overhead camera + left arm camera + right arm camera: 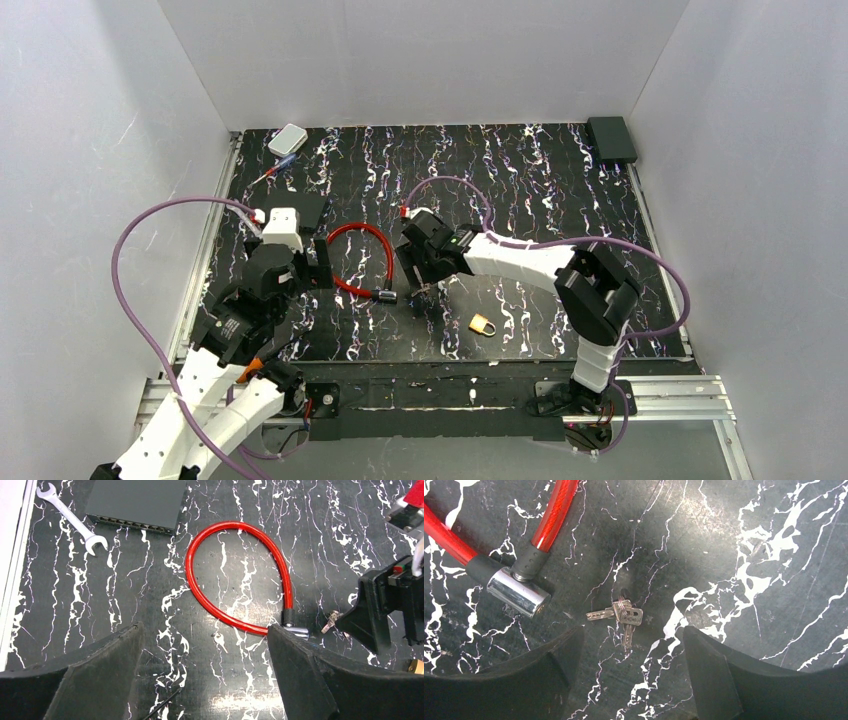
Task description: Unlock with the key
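marbled table (pixel 520 170), red cable lock (pixel 227 526), keys (pixel 624 614) beside it, left gripper (pixel 204 630) spread, right gripper (pixel 631 630) spread

There's the left tool (pixel 205 627) angled down, jaws spread wide, gripping nothing; the right arm (pixel 520 262) stretches in toward the middle, right tool (pixel 633 630) aimed down, likewise gaping, empty

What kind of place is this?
Probably a robot test booth in a lab. Plain white walls box in a black marbled table, the left arm and right arm are bolted at its near edge, and a red cable lock, keys and a padlock lie out.
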